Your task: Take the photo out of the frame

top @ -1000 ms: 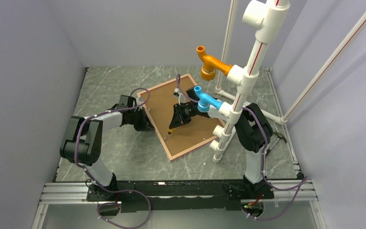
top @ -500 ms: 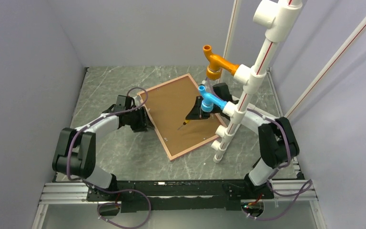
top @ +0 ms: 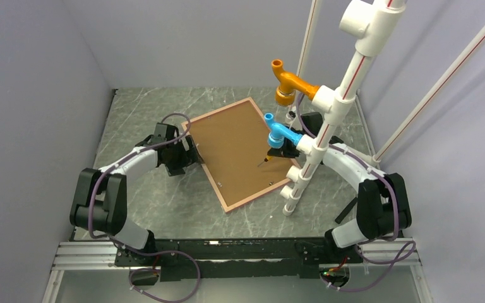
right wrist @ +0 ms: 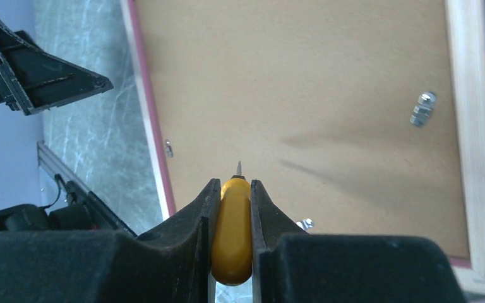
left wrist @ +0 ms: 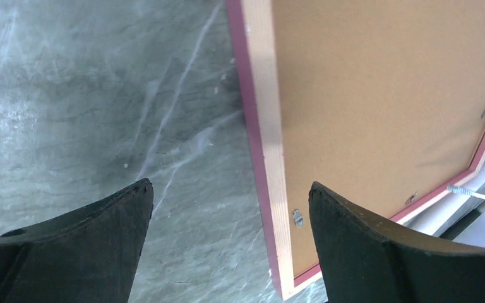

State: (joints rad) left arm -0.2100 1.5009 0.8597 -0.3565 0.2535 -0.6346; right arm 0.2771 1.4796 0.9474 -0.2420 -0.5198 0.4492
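Brown backing board (top: 237,145) faces up, since the frame (left wrist: 270,158) lies face down on the marble-patterned table (top: 132,107), showing its pale wooden back rim with pink at the outer edge. The photo is not visible and is presumably trapped beneath the board. The right gripper (right wrist: 232,186) is clamped on the yellow handle of a small pointed tool (right wrist: 230,243), whose metal tip (right wrist: 239,167) points over the middle of the board, seemingly clear of it. The left gripper (left wrist: 228,189) is spread wide, one finger over the table and the other over the board, straddling the frame's left rim and, as far as I can tell, not touching it. The step in hand looks like freeing the small metal tabs (right wrist: 169,148) along the inner rim. To do it well, bring the tip to a tab at a shallow angle and turn the tab outward, while the left gripper steadies the rim so the frame does not skid. Stabbing downward risks piercing board and print.
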